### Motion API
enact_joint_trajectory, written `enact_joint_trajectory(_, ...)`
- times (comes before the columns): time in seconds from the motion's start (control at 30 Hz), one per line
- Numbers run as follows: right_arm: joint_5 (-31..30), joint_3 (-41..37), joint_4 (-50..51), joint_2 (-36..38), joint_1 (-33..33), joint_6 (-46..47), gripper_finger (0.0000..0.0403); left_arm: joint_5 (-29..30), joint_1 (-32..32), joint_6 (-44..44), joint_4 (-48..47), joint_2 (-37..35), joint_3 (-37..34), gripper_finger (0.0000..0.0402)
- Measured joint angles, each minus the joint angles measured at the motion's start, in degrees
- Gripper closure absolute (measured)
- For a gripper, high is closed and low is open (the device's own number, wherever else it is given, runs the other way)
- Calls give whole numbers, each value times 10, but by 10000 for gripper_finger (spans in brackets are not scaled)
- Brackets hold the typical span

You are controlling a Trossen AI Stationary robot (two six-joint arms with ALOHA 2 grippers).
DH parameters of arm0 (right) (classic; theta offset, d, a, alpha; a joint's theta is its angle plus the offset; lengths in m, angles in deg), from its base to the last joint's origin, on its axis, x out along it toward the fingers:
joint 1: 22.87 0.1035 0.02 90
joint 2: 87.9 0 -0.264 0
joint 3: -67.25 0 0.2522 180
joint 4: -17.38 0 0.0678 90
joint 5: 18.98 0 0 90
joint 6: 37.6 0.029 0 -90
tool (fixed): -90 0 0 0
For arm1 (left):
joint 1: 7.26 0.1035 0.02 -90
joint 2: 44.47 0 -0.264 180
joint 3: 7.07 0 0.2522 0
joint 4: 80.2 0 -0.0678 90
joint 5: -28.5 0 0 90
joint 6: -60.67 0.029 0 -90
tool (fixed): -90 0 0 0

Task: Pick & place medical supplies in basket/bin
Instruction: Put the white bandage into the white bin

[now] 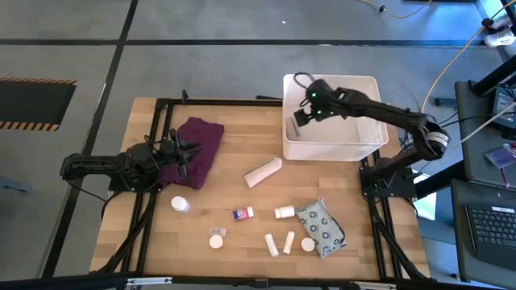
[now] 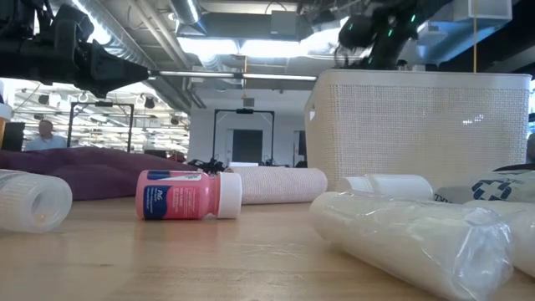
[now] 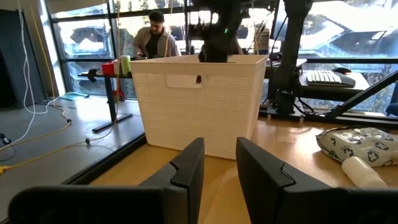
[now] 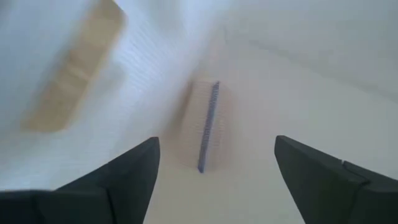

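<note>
R gripper (image 1: 300,121) hung over the white bin (image 1: 367,145) at the table's far R corner, fingers spread wide w/ nothing between; a thin flat item (image 4: 208,127) lay on the bin floor right below it. L gripper (image 1: 184,153) waited over the purple cloth (image 1: 201,145), fingers a little apart, empty. Supplies lay on the wooden table (image 1: 234,185) outside the bin: pink-label bottle (image 2: 188,195), beige roll (image 1: 264,171), patterned pouch (image 1: 321,228). Beyond the table, a person (image 3: 155,38) sat in the room.
</note>
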Motion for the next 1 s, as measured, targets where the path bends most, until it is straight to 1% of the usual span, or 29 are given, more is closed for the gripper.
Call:
enact_joint_trajectory(0.13,-1,36,21,63,11,-40,85,0,0,0,0,0,0,313)
enact_joint_trajectory(0.23,5,48,19,110,40,-85,85,0,0,0,0,0,0,313)
enact_joint_trajectory(0.3,25,49,1,140,65,-119,85,0,0,0,0,0,0,313)
enact_joint_trajectory(0.37,53,49,-24,165,94,-131,85,0,0,0,0,0,0,313)
enact_joint_trajectory(0.5,105,50,-94,190,165,-168,85,0,0,0,0,0,0,313)
enact_joint_trajectory(0.6,116,50,-129,186,226,-230,85,0,0,0,0,0,0,313)
enact_joint_trajectory(0.7,105,50,-155,164,280,-320,85,0,0,0,0,0,0,313)
enact_joint_trajectory(0.87,58,49,-210,89,347,-425,85,0,0,0,-6,0,0,313)
enact_joint_trajectory(1.0,50,49,-249,15,370,-481,85,0,0,0,-10,0,0,313)
